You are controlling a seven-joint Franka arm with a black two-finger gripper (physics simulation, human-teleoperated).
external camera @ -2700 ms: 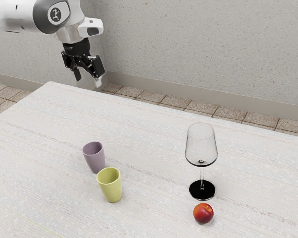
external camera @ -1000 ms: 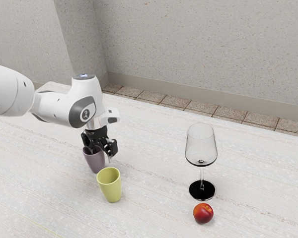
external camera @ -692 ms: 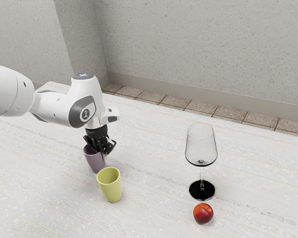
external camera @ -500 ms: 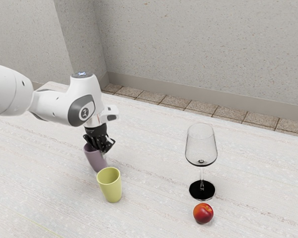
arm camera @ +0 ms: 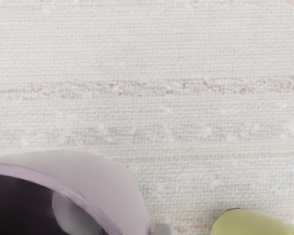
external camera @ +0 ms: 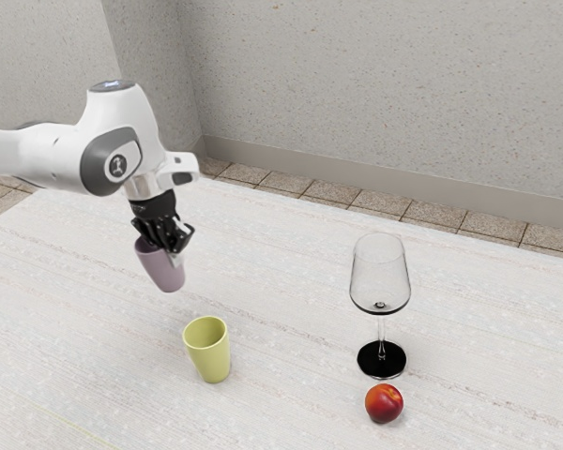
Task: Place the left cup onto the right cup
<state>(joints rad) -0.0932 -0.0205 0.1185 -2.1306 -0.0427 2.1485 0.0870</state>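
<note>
My gripper [external camera: 161,240] is shut on the rim of the purple cup [external camera: 162,266], which hangs tilted in the air above the table. The yellow-green cup [external camera: 207,348] stands upright on the table, below the held cup and toward the exterior view's right. In the wrist view the purple cup [arm camera: 63,191] looms large just under my hand, and the foot of the yellow-green cup [arm camera: 257,223] peeks in beside it.
A tall wine glass [external camera: 380,302] stands on the pale table [external camera: 281,244] toward the exterior view's right, with a peach [external camera: 384,402] on the table in front of it. A grey wall and tiled floor lie behind the table.
My gripper came down from above, closed on the purple cup's rim, then lifted it off the table and toward the exterior view's left. The yellow-green cup has stayed put.
</note>
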